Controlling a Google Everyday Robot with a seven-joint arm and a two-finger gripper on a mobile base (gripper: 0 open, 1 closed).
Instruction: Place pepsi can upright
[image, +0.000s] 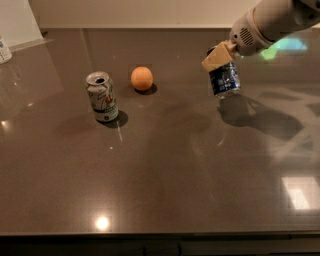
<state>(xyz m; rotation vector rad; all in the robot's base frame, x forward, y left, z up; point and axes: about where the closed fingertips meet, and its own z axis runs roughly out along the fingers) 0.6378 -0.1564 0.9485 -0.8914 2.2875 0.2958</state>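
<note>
Currently, an opened silver-white can (102, 96) stands at the left of the dark table (175, 175), its contents hidden, with an orange (142, 78) beside it. At right, the gripper (222, 60) clamps the top of the pepsi can (225, 80), holding it tilted and well above the surface. Setting it down and releasing it remain.

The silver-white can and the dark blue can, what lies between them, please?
Camera view: an orange ball, slightly back; the gripper, upper right, clamps the dark blue can.
</note>
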